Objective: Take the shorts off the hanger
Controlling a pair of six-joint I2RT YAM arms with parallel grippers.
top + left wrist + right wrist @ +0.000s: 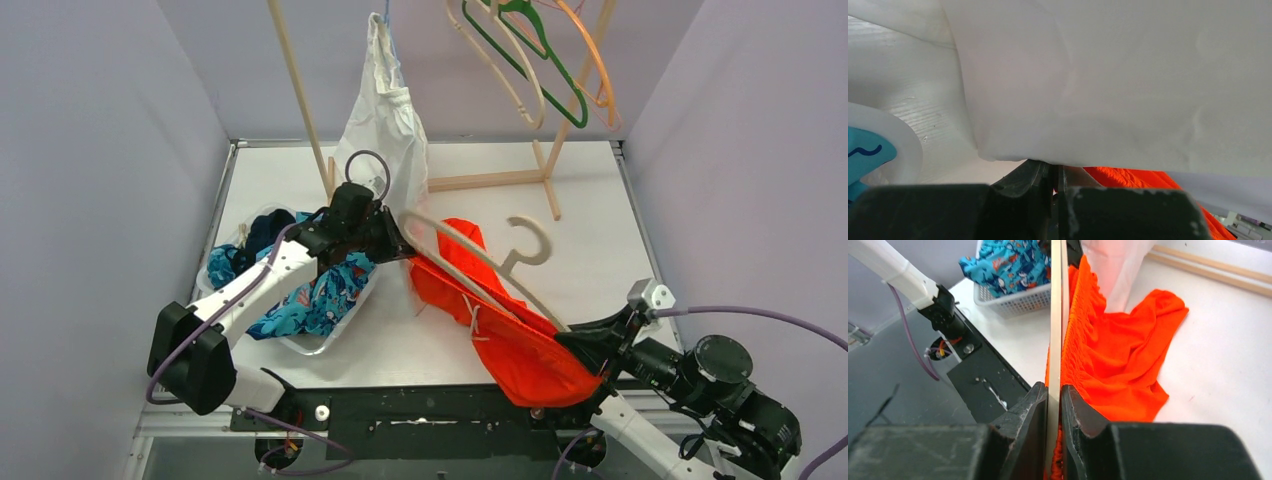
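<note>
The bright orange shorts [520,345] hang from my grippers, partly off a pale wooden hanger [470,255] that lies slanted over the table, its hook [530,240] pointing to the back. My right gripper [578,345] is shut on the hanger's right end; in the right wrist view my right gripper [1054,395] pinches the hanger [1055,315] edge-on, with the orange shorts [1128,355] beside it. My left gripper [403,245] is shut at the hanger's left end. In the left wrist view my left gripper [1055,172] shows a sliver of orange between the jaws, and the orange shorts [1148,179] lie just right of them.
A white basket [300,345] at the left holds teal shark-print shorts [320,300] and navy shorts [265,230]. A white bag [385,120] hangs from the wooden rack [545,150] and fills the left wrist view [1123,75]. Bare hangers [540,60] hang at the top right.
</note>
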